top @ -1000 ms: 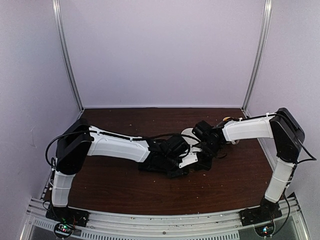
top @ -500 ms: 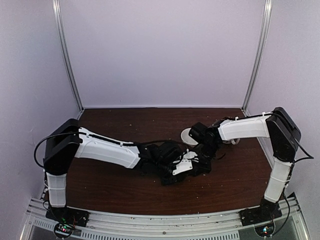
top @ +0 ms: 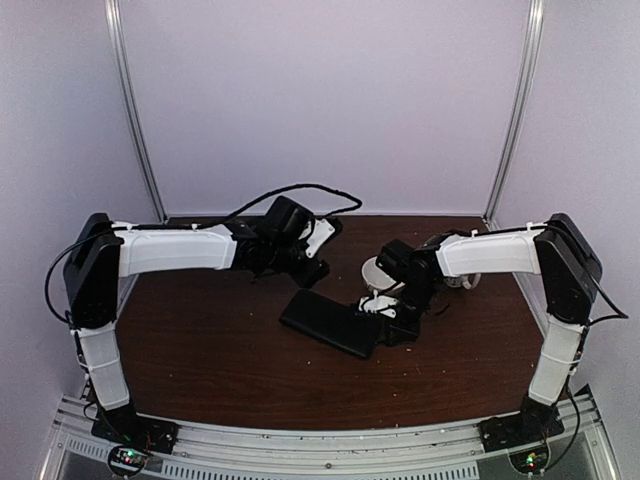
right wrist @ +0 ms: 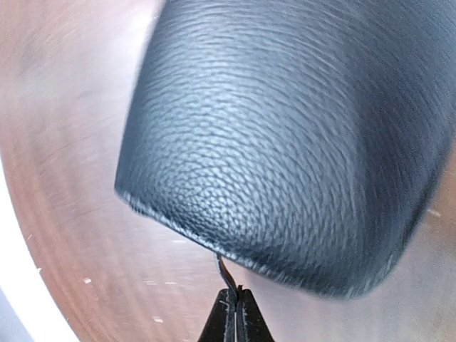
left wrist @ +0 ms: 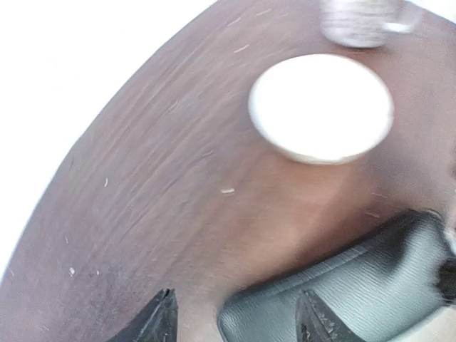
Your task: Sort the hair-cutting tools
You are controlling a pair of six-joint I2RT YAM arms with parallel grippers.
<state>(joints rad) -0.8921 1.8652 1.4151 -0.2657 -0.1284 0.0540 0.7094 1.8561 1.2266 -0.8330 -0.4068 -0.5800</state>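
The hair-cutting tools are hidden; no scissors or loose black sticks show in any view. A flat black textured case (top: 330, 322) lies mid-table. My right gripper (top: 396, 320) sits at the case's right end, shut on a thin black tab (right wrist: 226, 273) that comes out from under the case's edge (right wrist: 285, 128). My left gripper (top: 312, 266) hangs behind and left of the case, open and empty. In the left wrist view its fingers (left wrist: 162, 317) frame a corner of the case (left wrist: 370, 285) from above, well clear of it.
A white bowl (top: 375, 272) stands just behind the case, also seen from the left wrist camera (left wrist: 320, 107). A pale cylindrical thing (left wrist: 356, 21) stands beyond the bowl. White walls and metal posts close in the back and both sides.
My left arm has lifted off the case and swung back and slightly left, and its jaws have opened. The case now lies uncovered. My right gripper has stayed shut at the case's end.
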